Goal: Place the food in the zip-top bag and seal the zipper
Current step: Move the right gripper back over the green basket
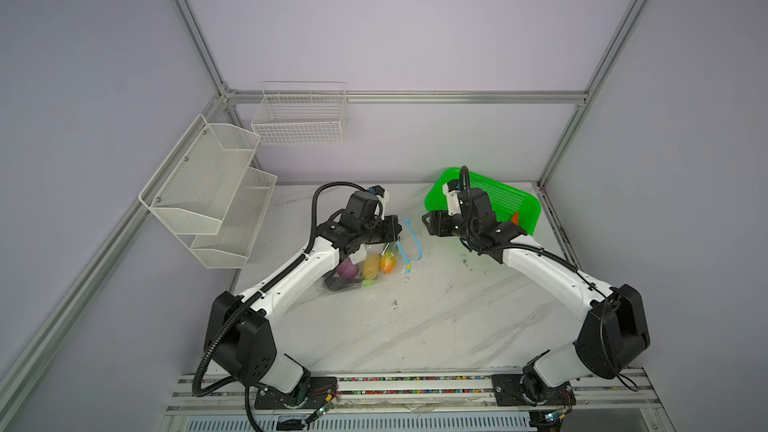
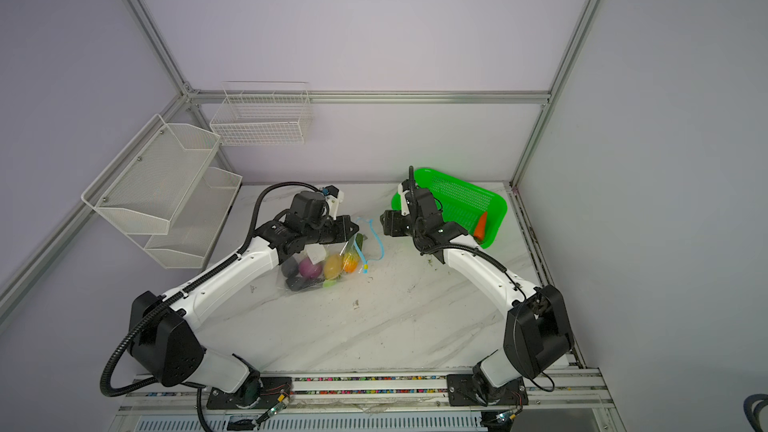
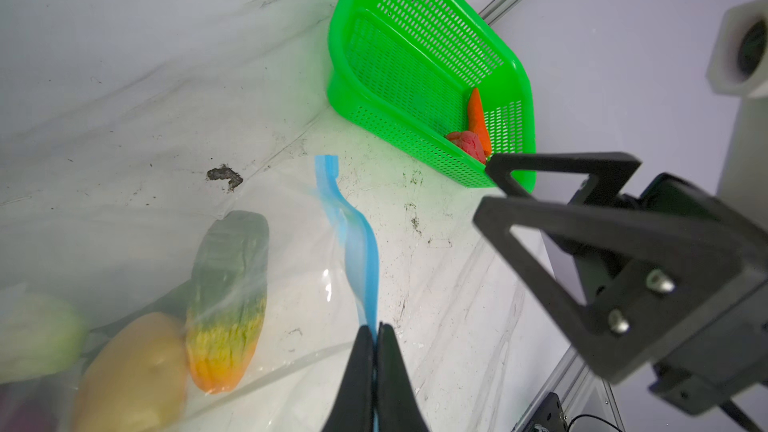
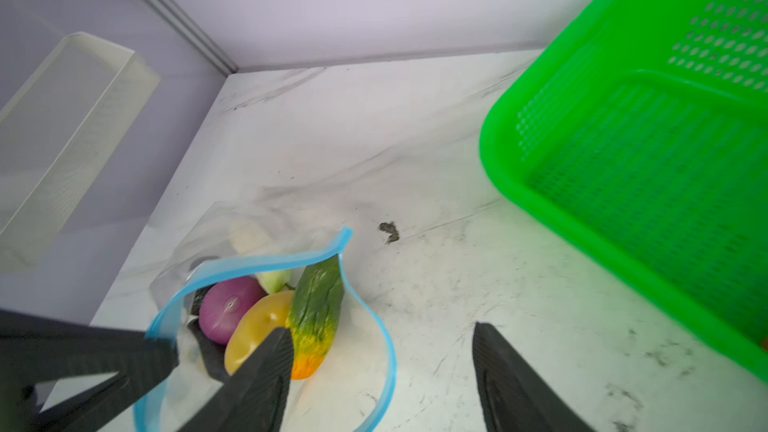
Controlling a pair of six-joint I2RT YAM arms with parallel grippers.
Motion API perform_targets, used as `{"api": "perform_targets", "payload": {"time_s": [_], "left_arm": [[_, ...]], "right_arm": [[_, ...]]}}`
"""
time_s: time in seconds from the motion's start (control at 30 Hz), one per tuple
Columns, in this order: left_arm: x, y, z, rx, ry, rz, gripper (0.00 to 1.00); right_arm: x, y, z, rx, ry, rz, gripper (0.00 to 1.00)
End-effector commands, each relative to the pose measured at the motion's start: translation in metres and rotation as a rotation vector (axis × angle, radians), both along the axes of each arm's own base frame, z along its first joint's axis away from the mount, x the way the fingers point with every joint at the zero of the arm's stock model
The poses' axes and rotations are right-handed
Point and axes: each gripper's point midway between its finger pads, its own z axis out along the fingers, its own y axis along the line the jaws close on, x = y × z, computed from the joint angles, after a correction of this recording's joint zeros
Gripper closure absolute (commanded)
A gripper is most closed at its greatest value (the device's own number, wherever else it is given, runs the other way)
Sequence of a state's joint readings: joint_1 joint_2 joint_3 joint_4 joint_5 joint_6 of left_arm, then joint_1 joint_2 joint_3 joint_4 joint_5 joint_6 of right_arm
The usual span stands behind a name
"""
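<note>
Two arms meet over the marble-patterned table in both top views. The zip-top bag lies on the table left of centre, with coloured food inside. Its zipper bulges out toward the right as a light-blue loop. The left gripper sits at the far end of the bag. The right gripper hovers near the loop, apart from it. Behind it, the green basket stands at the far right of the table with an orange carrot inside.

On the left wrist view, the left gripper's fingers are pressed together, pinching the blue zipper between their tips. Through the clear plastic show a green-to-orange piece and a yellow piece. Across from them, the right gripper has its fingers spread with nothing between them. In one corner of the basket, the carrot lies against a red piece.

On the right wrist view, the right gripper's fingers stand wide apart and empty near the bag's mouth. The zipper forms an open loop around a purple piece, the yellow piece and the green-to-orange piece. The left gripper clamps the strip at one side of that loop.
</note>
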State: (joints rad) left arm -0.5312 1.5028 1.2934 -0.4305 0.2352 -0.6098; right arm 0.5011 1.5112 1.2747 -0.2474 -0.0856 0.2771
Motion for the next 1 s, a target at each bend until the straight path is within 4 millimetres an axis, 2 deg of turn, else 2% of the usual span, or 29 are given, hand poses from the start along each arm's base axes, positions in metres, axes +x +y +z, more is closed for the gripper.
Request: {"api": "perform_targets", "payload": {"time_s": [0.0,0.17,0.23,0.3,0.43,0.53,0.67,0.83,0.9,0.97], "left_arm": [[-0.004,-0.005,0.012,-0.052,-0.041,-0.021,1.00],[-0.006,-0.009,0.014,-0.072,-0.032,-0.038,1.00],[-0.007,-0.011,0.011,-0.077,-0.020,-0.050,1.00],[-0.008,-0.012,0.011,-0.080,-0.018,-0.056,1.00],[-0.010,-0.009,0.016,-0.078,-0.036,-0.049,1.00],[-0.012,-0.010,0.019,-0.089,-0.037,-0.060,1.00],[-0.014,-0.008,0.021,-0.089,-0.044,-0.057,1.00],[-0.016,-0.007,0.023,-0.095,-0.053,-0.056,1.00],[-0.017,-0.008,0.024,-0.102,-0.052,-0.060,1.00],[-0.017,-0.008,0.024,-0.106,-0.051,-0.058,1.00]], "right_arm": [[0.022,-0.059,-0.007,-0.160,0.050,-0.143,0.25],[0.067,-0.106,-0.020,-0.208,0.145,-0.253,0.22],[0.084,-0.127,-0.034,-0.206,0.216,-0.313,0.22],[0.090,-0.139,-0.052,-0.209,0.300,-0.335,0.20],[0.092,-0.150,-0.087,-0.258,0.380,-0.316,0.19],[0.096,-0.166,-0.102,-0.304,0.422,-0.350,0.18],[0.095,-0.181,-0.110,-0.356,0.438,-0.379,0.16],[0.087,-0.194,-0.130,-0.416,0.456,-0.422,0.12],[0.088,-0.208,-0.127,-0.420,0.424,-0.526,0.11],[0.088,-0.203,-0.126,-0.348,0.391,-0.549,0.10]]}}
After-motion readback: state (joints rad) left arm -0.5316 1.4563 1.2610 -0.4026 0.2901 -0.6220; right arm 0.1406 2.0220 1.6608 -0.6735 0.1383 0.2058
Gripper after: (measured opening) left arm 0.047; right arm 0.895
